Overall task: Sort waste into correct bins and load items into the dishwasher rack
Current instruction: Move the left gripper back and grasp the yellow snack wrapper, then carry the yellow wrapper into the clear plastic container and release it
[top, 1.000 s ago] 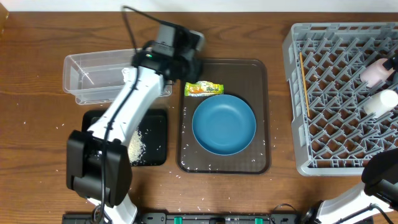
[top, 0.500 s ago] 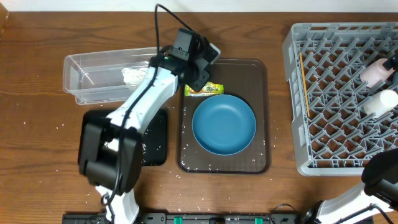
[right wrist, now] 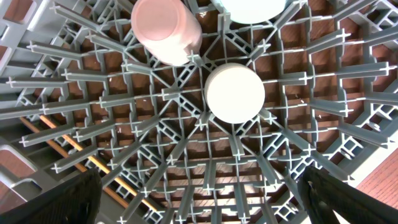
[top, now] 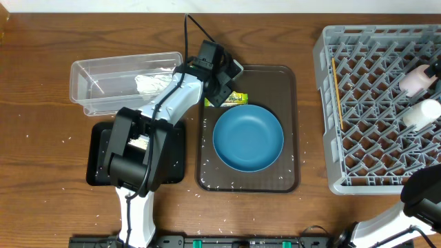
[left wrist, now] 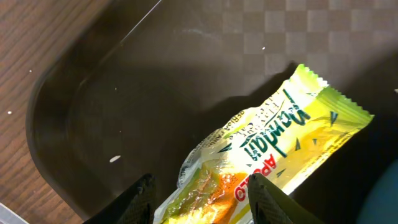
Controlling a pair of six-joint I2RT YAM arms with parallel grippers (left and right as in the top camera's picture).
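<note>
The yellow-green wrapper (left wrist: 267,149) lies flat on the brown tray (top: 286,83), just above the blue bowl (top: 248,138). My left gripper (left wrist: 205,205) is open, with one fingertip on each side of the wrapper's near end; overhead, the left gripper (top: 222,93) hangs over that spot. The crumpled napkin (top: 148,83) rests in the clear tub (top: 93,76). Rice (top: 141,145) lies in the black tray (top: 176,155). In the grey rack (top: 331,41) are a pink cup (right wrist: 165,28), a white cup (right wrist: 235,93) and chopsticks (top: 336,89). My right gripper (right wrist: 202,199) hovers wide open above the rack, holding nothing.
Loose rice grains are scattered on the wooden table (top: 41,158) and on the brown tray's floor. A pale round thing (right wrist: 252,6) shows at the right wrist view's top edge. The left arm (top: 165,114) reaches across the tub's right end and the black tray.
My left gripper has swung right from over the clear tub to the wrapper on the brown tray. The napkin now shows uncovered in the tub. The right arm has not moved.
</note>
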